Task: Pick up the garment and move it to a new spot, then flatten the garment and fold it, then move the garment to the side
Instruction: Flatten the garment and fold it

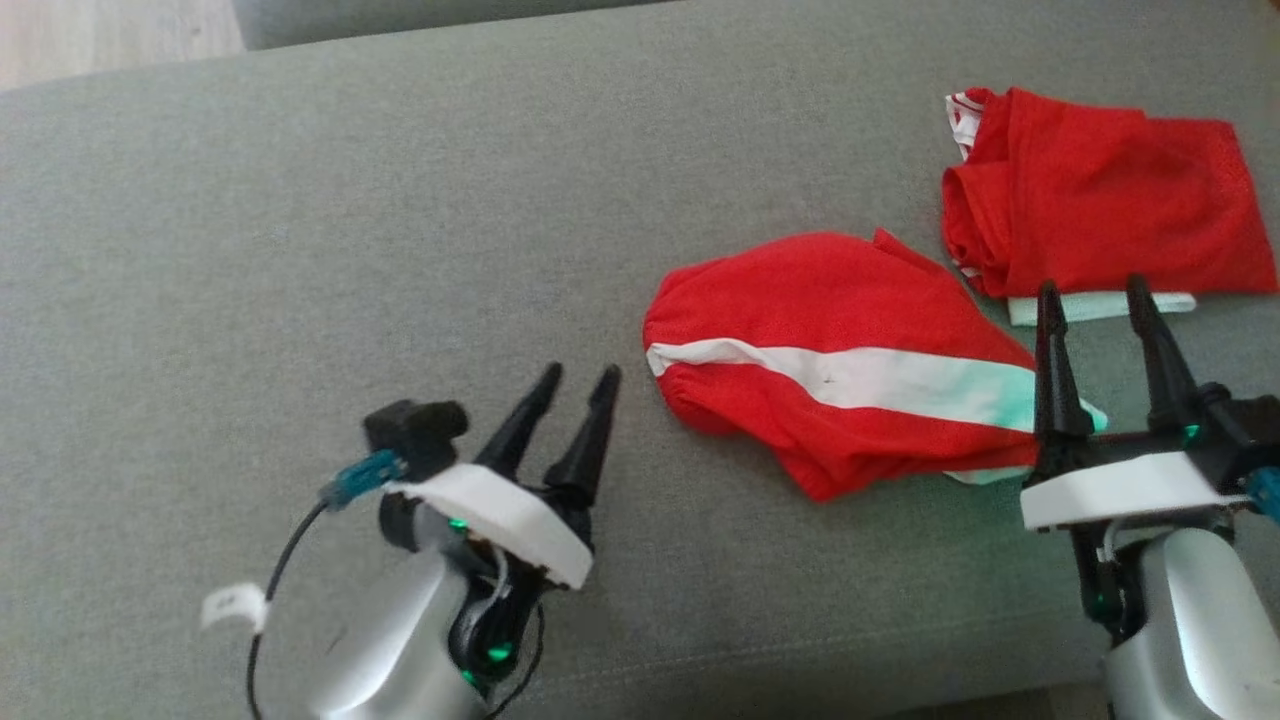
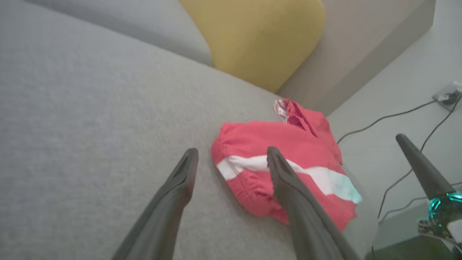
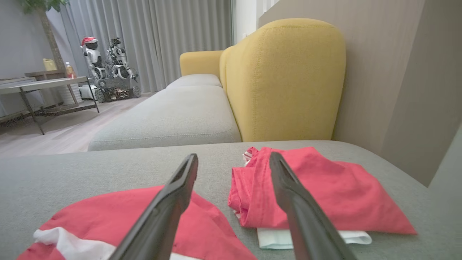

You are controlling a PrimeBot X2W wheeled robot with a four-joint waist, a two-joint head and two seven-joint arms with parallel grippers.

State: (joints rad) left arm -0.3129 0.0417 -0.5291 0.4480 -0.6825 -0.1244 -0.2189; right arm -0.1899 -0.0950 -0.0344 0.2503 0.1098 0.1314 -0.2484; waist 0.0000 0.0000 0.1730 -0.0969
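Note:
A crumpled red garment with a white stripe (image 1: pixel 820 290) lies on the grey sofa seat (image 1: pixel 300 250), right of centre. My right gripper (image 1: pixel 1094 288) stands open at its right end, its left finger over the end of the stripe, nothing between the fingers. My left gripper (image 1: pixel 581 372) is open just left of the garment, apart from it. In the left wrist view the garment (image 2: pixel 299 141) lies behind my open left gripper (image 2: pixel 231 151). The right wrist view has the garment (image 3: pixel 108 213) at lower left under the open right gripper (image 3: pixel 234 156).
A second red garment (image 1: pixel 1110 190), folded over a white piece, lies at the far right of the seat (image 3: pixel 325 187). A yellow backrest (image 3: pixel 285 79) stands behind it. Cables run across the wall past the seat's edge. A low table (image 3: pixel 43 85) and other robots (image 3: pixel 104 68) stand far off.

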